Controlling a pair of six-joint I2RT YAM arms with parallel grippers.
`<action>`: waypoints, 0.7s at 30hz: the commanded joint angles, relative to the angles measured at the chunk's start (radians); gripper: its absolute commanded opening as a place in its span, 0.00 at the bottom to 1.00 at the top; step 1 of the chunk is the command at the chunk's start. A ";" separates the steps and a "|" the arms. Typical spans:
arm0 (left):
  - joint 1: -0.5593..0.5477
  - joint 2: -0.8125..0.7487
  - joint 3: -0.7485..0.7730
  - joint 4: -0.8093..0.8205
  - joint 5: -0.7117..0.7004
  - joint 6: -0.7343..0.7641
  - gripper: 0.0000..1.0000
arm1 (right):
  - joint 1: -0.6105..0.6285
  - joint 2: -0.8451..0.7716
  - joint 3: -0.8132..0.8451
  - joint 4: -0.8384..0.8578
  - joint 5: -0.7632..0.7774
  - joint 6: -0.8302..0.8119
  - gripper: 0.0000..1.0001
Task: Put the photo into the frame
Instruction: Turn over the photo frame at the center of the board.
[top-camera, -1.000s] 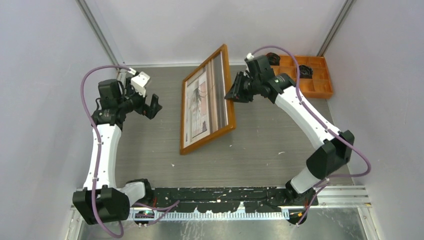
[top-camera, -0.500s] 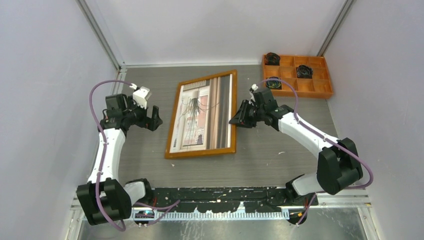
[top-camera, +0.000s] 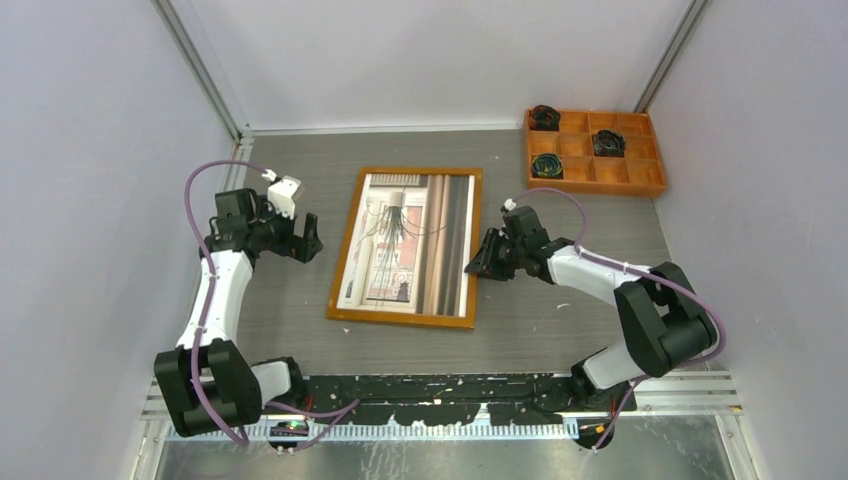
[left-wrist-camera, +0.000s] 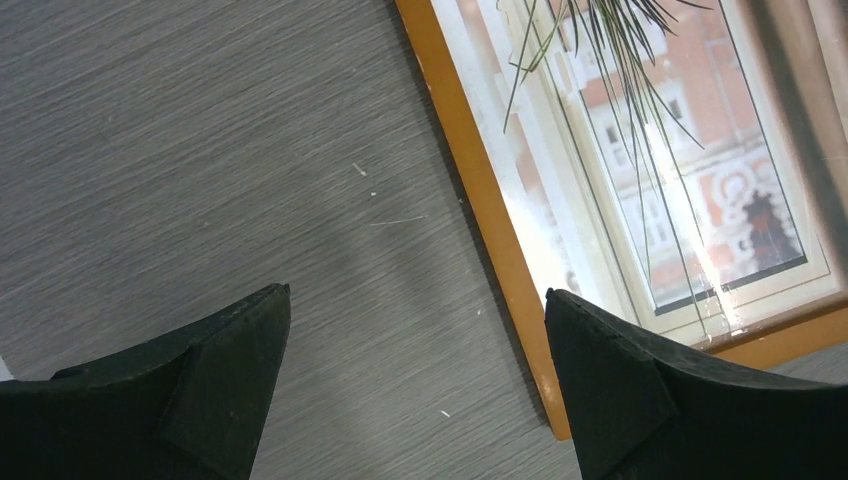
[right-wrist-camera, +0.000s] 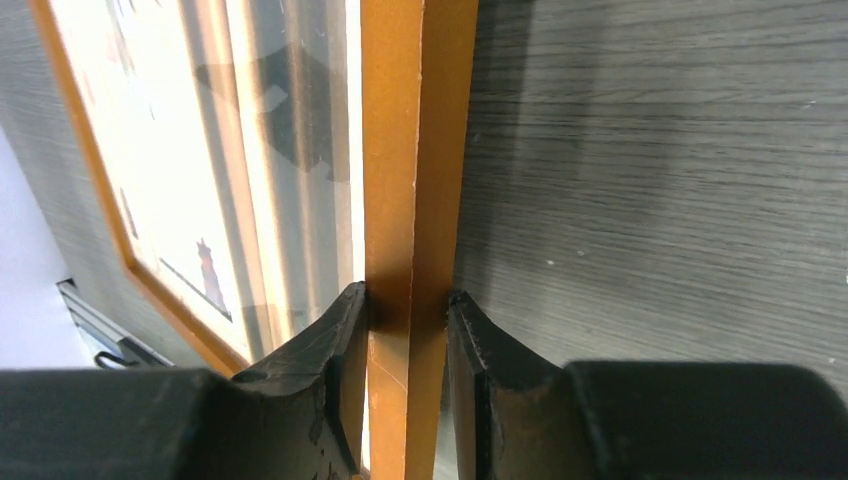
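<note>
The orange-brown frame (top-camera: 342, 262) lies nearly flat on the grey table, face up. The photo (top-camera: 400, 250) of the spiky plant at a window shows inside it behind the pane. My right gripper (top-camera: 474, 258) is shut on the frame's right edge (right-wrist-camera: 408, 200), one finger on each side of the wood. My left gripper (top-camera: 310, 238) is open and empty just left of the frame; in the left wrist view the frame's edge (left-wrist-camera: 480, 190) and the photo (left-wrist-camera: 660, 150) lie under its right finger (left-wrist-camera: 640, 390).
An orange compartment tray (top-camera: 622, 178) with dark round objects stands at the back right. Grey walls close in the table on three sides. The arm bases and a black rail (top-camera: 440, 390) run along the near edge.
The right gripper has lowered the frame from tilted upright to nearly flat on the table and pulled back toward its base. The left gripper has stayed open beside the frame.
</note>
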 joint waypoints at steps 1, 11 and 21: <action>0.008 0.001 0.004 0.018 -0.004 0.031 1.00 | 0.006 0.022 -0.007 0.072 0.081 -0.037 0.29; 0.008 0.018 0.001 0.027 -0.027 0.006 1.00 | 0.007 -0.040 0.054 -0.024 0.171 -0.055 0.88; 0.006 0.094 -0.148 0.418 -0.252 -0.319 1.00 | -0.076 -0.250 0.078 -0.149 0.874 -0.066 1.00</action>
